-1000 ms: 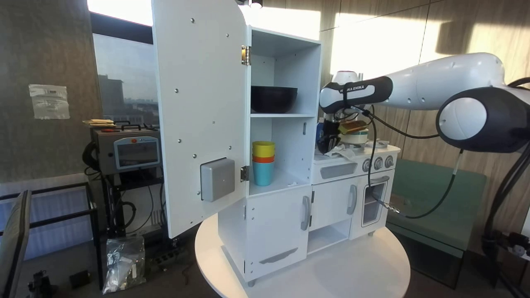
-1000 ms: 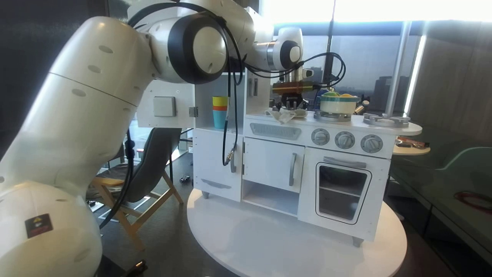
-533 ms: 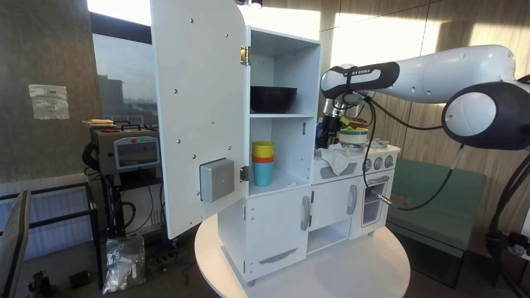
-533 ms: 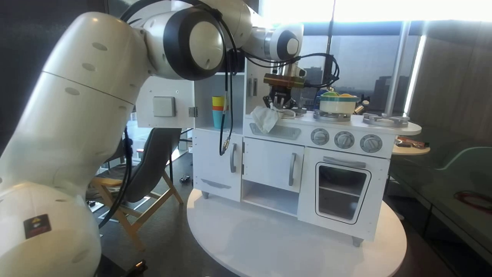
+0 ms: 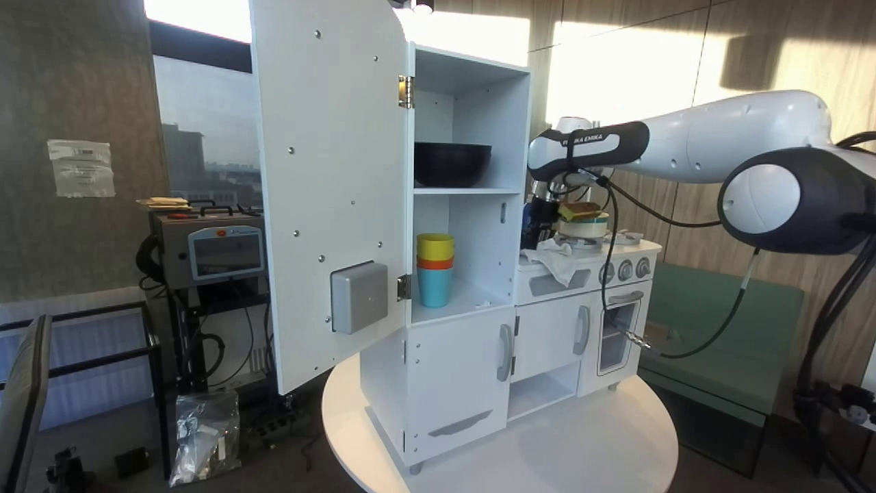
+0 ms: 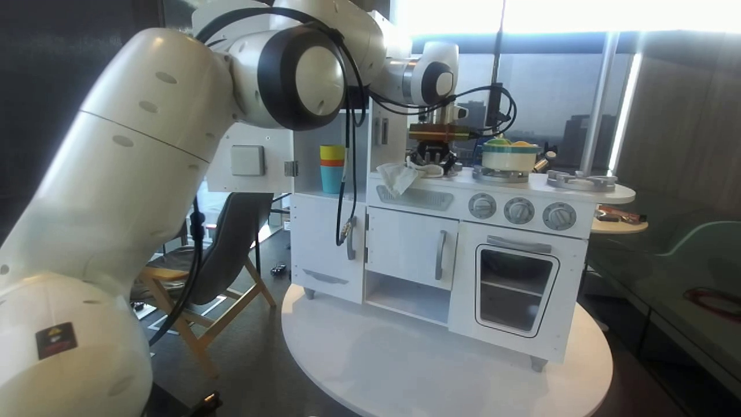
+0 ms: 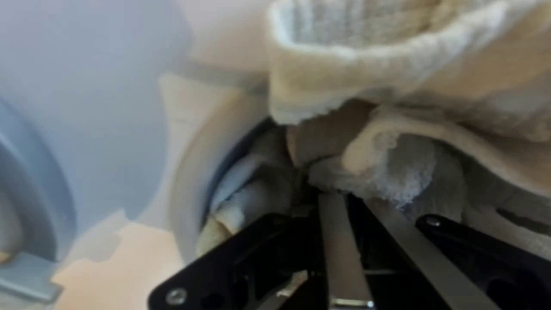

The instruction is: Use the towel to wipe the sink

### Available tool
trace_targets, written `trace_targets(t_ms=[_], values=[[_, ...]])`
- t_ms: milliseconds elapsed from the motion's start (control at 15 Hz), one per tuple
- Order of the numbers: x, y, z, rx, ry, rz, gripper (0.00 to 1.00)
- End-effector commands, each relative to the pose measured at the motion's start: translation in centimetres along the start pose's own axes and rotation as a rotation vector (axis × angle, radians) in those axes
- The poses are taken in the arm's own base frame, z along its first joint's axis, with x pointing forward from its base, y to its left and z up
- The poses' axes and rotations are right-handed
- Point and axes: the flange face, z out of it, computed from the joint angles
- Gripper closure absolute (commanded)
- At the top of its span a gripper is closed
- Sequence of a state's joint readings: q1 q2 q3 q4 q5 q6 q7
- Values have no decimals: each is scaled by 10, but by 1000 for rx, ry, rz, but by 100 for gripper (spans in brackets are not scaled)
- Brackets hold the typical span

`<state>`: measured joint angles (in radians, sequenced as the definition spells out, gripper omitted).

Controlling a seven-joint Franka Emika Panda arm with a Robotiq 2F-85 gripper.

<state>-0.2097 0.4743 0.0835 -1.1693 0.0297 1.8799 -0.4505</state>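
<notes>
One flap of the towel [image 5: 556, 261] hangs off the counter [image 5: 592, 252], right of centre in an exterior view. In an exterior view we see it left of the pot [image 6: 509, 157], what lies beneath hidden. Lower centre in the wrist view, closed fingers [image 7: 344, 254] grip it inside the sink [image 7: 189, 172]; we judge wiping begun and unfinished, though folds hide how much remains.

White arm [image 6: 139, 150], black cables [image 6: 197, 225], black-and-grey pincer [image 7: 353, 200]
</notes>
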Motion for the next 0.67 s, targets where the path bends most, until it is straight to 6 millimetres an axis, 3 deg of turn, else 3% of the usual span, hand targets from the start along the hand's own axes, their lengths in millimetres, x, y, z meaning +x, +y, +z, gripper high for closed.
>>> trace_targets(t_ms=[0, 333, 600], values=[[-6, 23, -23, -152, -2, -35, 89], [-27, -3, -57, -27, -136, -41, 88], [-17, -21, -71, 60, -84, -29, 88]])
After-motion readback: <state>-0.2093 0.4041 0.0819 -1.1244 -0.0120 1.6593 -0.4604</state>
